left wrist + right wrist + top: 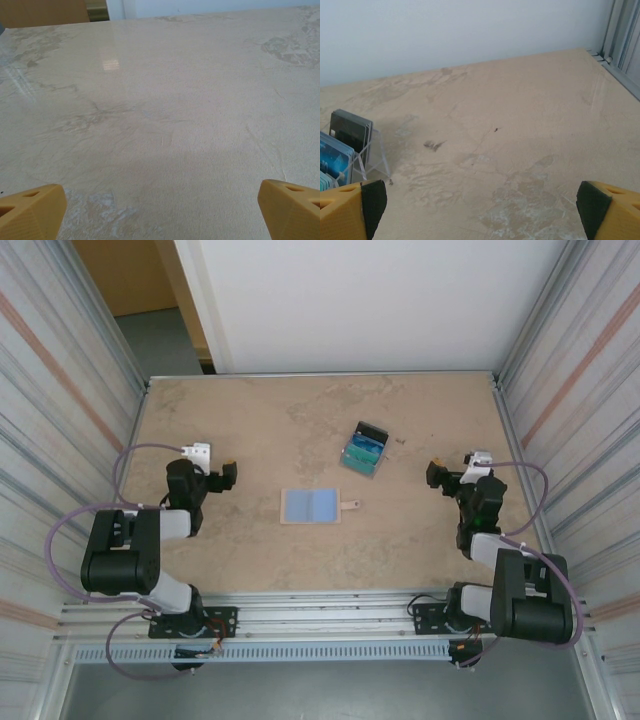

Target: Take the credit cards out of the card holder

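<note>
Left gripper (229,475) and right gripper (436,473) gape wide, empty; the card holder (311,505) lies spread flat, blue inside up.

Twin black arms with yellow-orange fingertips

The left arm (130,552) and right arm (522,592) are chunky black segments with pale grey sleeves. Each trails a looping lilac cable (148,446) and carries a white wrist block (197,452). The left hand (228,476) has plain yellow-orange fingers (30,210), while the right hand (434,475) adds black pads (372,200).

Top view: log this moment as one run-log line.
card holder: open flat, mid-table | left gripper: open, empty | right gripper: open, empty | clear box: beyond holder
</note>
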Robot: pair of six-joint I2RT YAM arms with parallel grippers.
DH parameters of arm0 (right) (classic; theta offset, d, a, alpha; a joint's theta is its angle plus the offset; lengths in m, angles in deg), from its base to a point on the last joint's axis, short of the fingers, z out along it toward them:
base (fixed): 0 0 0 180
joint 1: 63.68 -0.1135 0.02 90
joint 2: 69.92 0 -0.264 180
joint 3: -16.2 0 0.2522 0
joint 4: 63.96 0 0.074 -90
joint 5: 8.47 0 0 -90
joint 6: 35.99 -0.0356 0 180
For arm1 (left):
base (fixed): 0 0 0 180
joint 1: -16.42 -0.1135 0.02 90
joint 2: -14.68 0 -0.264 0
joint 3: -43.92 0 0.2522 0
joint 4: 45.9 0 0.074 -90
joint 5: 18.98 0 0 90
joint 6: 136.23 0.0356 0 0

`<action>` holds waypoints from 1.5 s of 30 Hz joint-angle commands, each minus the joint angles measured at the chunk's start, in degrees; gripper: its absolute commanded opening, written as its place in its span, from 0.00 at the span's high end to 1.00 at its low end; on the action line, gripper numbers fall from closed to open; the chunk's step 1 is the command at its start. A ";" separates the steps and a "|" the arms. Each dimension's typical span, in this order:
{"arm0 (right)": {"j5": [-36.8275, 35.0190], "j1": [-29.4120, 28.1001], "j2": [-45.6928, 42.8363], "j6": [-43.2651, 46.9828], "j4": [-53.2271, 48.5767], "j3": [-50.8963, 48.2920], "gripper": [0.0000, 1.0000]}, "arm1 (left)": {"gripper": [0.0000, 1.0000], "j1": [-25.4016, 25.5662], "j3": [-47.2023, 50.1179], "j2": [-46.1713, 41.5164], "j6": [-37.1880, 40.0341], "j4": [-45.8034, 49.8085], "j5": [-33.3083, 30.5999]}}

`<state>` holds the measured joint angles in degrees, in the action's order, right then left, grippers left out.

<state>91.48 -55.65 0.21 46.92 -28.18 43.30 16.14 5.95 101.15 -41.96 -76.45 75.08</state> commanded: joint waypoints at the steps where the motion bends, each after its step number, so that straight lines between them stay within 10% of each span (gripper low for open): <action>1: 2.86 0.78 -0.26 -0.71 2.23 0.53 0.01 | 0.01 0.19 0.56 0.19 -0.32 -0.95 0.73; 27: 9.50 0.94 12.04 1.64 6.72 1.80 0.01 | 0.01 0.16 0.56 0.20 -0.36 -0.95 0.76; 45: -1.96 -3.49 18.25 2.83 -2.65 9.60 0.01 | 0.01 0.19 0.63 0.16 -0.33 -1.07 0.78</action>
<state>92.05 -59.19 18.55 48.47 -28.72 52.42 16.14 5.95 101.15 -41.96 -76.45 75.08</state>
